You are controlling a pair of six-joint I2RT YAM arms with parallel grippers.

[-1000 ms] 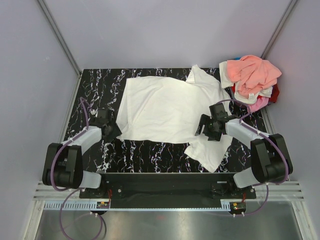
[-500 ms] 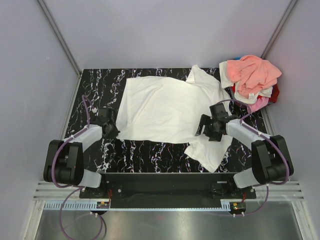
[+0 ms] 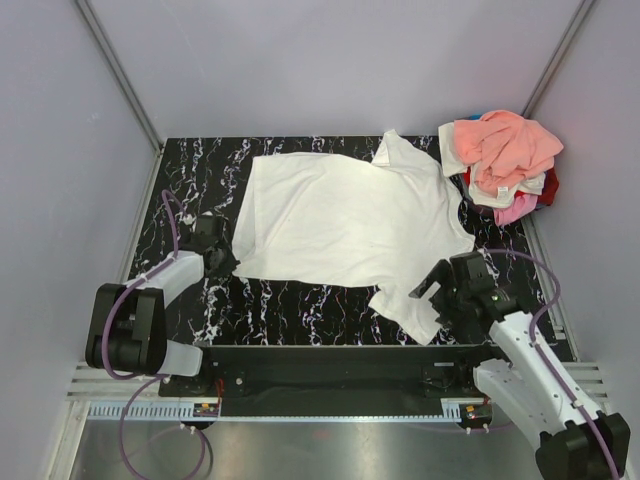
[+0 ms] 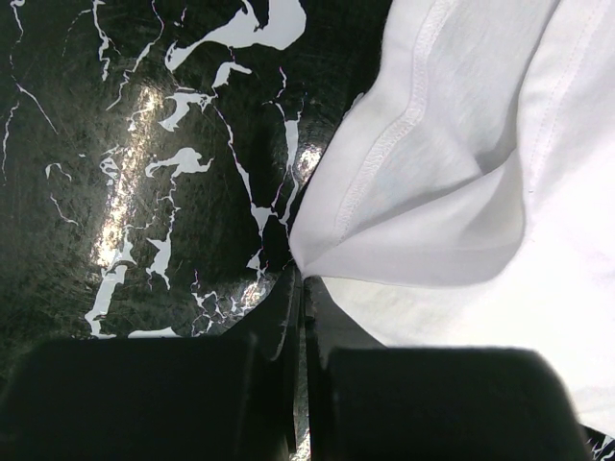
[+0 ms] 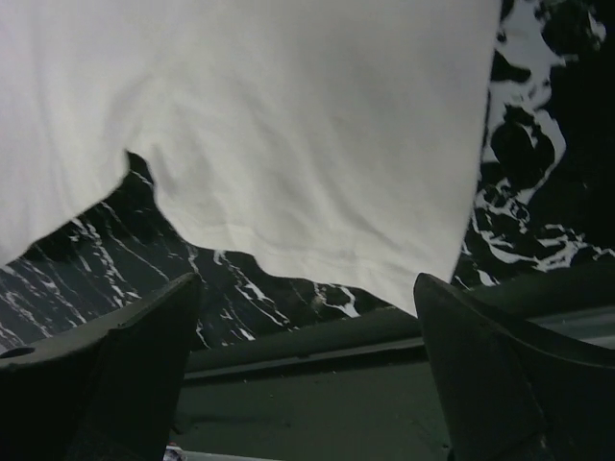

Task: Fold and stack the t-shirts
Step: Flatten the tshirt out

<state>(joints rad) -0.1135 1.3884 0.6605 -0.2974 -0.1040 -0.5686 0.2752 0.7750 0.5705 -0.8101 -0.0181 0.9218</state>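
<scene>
A white t-shirt (image 3: 340, 220) lies spread flat on the black marble table (image 3: 195, 165), with no print showing. My left gripper (image 3: 226, 258) is at its near left corner. In the left wrist view the jaws of that gripper (image 4: 304, 288) are shut on the tip of the hem corner (image 4: 384, 221), which lifts in a small fold. My right gripper (image 3: 438, 288) hovers open beside the near right sleeve (image 3: 415, 300). In the right wrist view its fingers (image 5: 144, 365) stand wide apart below the sleeve's edge (image 5: 317, 192), with nothing between them.
A heap of t-shirts (image 3: 505, 160) sits at the table's far right corner, salmon-peach on top, with cream, pink and red beneath. The table's dark front rail (image 3: 330, 355) runs just under the right gripper. Grey walls enclose the table.
My left gripper has shut on the shirt's corner. My right arm has pulled back off the shirt's right side to the near right sleeve, its jaws now wider.
</scene>
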